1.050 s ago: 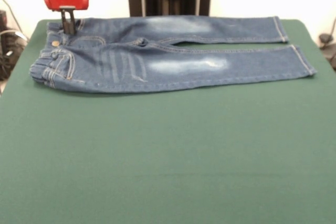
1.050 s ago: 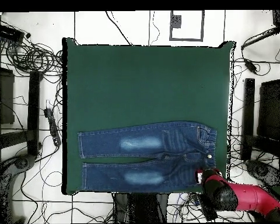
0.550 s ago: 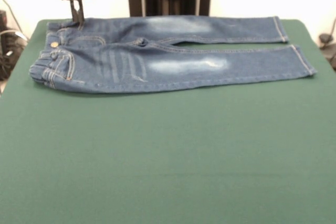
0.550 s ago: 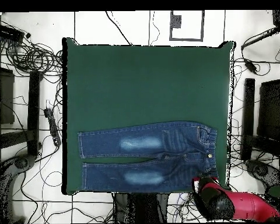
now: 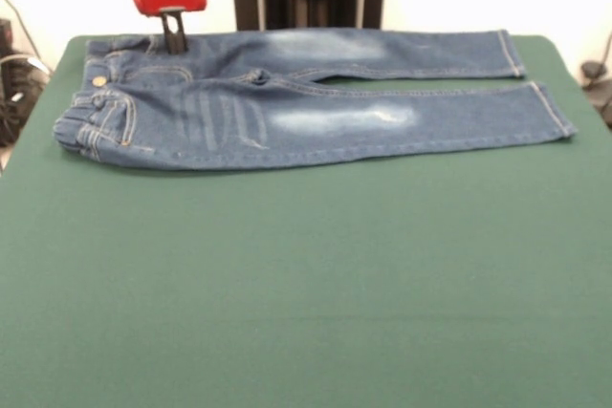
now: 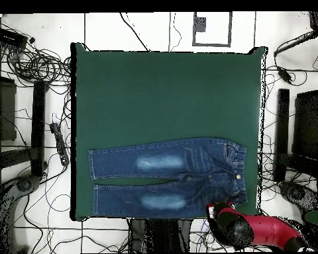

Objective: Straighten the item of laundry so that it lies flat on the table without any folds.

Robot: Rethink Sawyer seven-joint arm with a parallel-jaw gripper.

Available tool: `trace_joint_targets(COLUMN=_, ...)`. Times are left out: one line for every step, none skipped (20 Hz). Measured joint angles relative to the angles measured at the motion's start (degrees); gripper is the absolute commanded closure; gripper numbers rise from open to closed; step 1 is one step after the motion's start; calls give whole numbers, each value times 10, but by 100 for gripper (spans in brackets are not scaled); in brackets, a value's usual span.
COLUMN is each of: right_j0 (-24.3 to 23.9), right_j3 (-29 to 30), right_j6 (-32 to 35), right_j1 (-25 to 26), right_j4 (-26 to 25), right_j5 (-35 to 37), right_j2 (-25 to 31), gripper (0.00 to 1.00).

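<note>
— Where's your arm?

— Coming straight down, red collar above my gripper [image 5: 174, 42], tips over the far edge of the jeans [image 5: 316, 102] by the waistband corner. From overhead the arm lies along the table's [image 6: 168, 92] edge.

— Open or shut?

— Fingers look drawn together into one dark stem, nothing held. Whether they touch the denim I cannot tell.

— And the jeans?

— Spread under and in front of me, legs side by side.
</note>
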Motion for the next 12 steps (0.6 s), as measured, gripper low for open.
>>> trace_joint_targets(right_j0=2, right_j3=-1, right_j6=0, right_j1=0, right_j4=0, right_j5=-3, right_j2=-3, gripper=100)
trace_joint_targets(right_j0=4, right_j3=0, right_j6=0, right_j1=-1, right_j4=0, right_j5=-6, right_j2=-6, gripper=100)
trace_joint_targets(right_j0=5, right_j3=0, right_j6=0, right_j1=-1, right_j4=0, right_j5=-9, right_j2=-8, gripper=100)
trace_joint_targets(right_j0=7, right_j3=0, right_j6=0, right_j1=-1, right_j4=0, right_j5=-11, right_j2=-10, gripper=100)
trace_joint_targets(right_j0=7, right_j3=0, right_j6=0, right_j1=-1, right_j4=0, right_j5=-13, right_j2=-11, gripper=100)
trace_joint_targets(right_j0=7, right_j3=0, right_j6=0, right_j1=-1, right_j4=0, right_j5=-13, right_j2=-10, gripper=100)
trace_joint_targets(right_j0=6, right_j3=0, right_j6=0, right_j1=0, right_j4=0, right_j5=-13, right_j2=-10, gripper=100)
trace_joint_targets(right_j0=5, right_j3=0, right_j6=0, right_j1=0, right_j4=2, right_j5=-13, right_j2=-10, gripper=100)
trace_joint_targets(right_j0=4, right_j3=1, right_j6=0, right_j1=0, right_j4=2, right_j5=-13, right_j2=-10, gripper=100)
trace_joint_targets(right_j0=3, right_j3=1, right_j6=0, right_j1=0, right_j4=3, right_j5=-13, right_j2=-10, gripper=100)
trace_joint_targets(right_j0=2, right_j3=1, right_j6=0, right_j1=0, right_j4=4, right_j5=-13, right_j2=-9, gripper=100)
trace_joint_targets(right_j0=1, right_j3=2, right_j6=0, right_j1=0, right_j4=5, right_j5=-13, right_j2=-8, gripper=100)
